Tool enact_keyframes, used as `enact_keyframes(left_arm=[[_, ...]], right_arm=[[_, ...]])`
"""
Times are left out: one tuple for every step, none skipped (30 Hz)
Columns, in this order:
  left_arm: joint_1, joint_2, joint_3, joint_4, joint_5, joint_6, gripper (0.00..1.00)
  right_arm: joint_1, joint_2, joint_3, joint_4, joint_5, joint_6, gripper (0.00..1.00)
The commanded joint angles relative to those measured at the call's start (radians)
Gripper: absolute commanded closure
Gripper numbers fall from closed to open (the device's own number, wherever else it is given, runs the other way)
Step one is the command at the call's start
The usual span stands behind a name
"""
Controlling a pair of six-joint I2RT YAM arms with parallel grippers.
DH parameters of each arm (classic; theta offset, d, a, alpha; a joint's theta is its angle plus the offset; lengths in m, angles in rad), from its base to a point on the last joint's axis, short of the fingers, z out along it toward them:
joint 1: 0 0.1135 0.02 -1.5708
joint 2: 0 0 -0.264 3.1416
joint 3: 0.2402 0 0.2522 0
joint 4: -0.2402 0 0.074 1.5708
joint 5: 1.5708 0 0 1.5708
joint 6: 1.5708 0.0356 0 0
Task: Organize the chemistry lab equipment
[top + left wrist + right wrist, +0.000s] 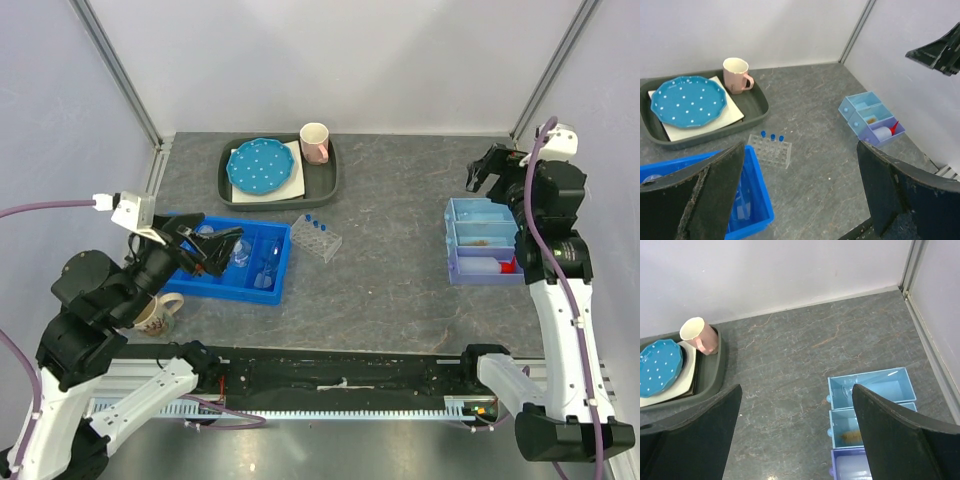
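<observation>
A blue bin (270, 262) at the left holds clear glassware (243, 257). My left gripper (212, 245) hovers over it, open and empty; in the left wrist view (800, 200) its jaws stand wide apart. A clear tube rack (317, 237) with blue-capped tubes (771, 136) stands on the table right of the bin. A light blue drawer set (452, 238) at the right holds a clear glass (847, 390), a brown stick (852, 433) and the white red-nozzled squeeze bottle (492, 266). My right gripper (483, 172) is open and empty above the set's far end, also in its wrist view (795, 440). Goggles are not visible.
A dark tray (325, 185) at the back holds a blue dotted plate (262, 167) and a pink mug (314, 143). Another mug (157, 315) stands near my left arm. Walls close in on the left, back and right.
</observation>
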Motion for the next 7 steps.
enact_keyframes(left_arm=[[0.004, 0.009, 0.036, -0.104, -0.009, -0.035, 0.0], [0.004, 0.006, 0.041, -0.11, -0.013, -0.03, 0.0], [0.004, 0.0, 0.042, -0.116, -0.019, -0.029, 0.0], [0.004, -0.003, 0.042, -0.119, -0.028, -0.027, 0.0], [0.004, -0.005, 0.042, -0.121, -0.028, -0.024, 0.0], [0.004, -0.011, 0.041, -0.122, -0.031, -0.024, 0.0], [0.004, -0.012, 0.039, -0.126, -0.031, -0.022, 0.0]], right_arm=[[-0.001, -0.026, 0.048, 0.011, 0.057, 0.047, 0.02], [-0.002, -0.029, 0.049, 0.013, 0.066, 0.027, 0.02], [-0.002, -0.032, 0.052, 0.017, 0.073, 0.017, 0.02], [-0.001, -0.03, 0.054, 0.017, 0.081, 0.003, 0.02], [-0.001, -0.03, 0.058, 0.014, 0.095, -0.016, 0.02], [-0.002, -0.032, 0.064, 0.014, 0.096, -0.026, 0.02], [-0.002, -0.034, 0.064, 0.016, 0.089, -0.043, 0.02]])
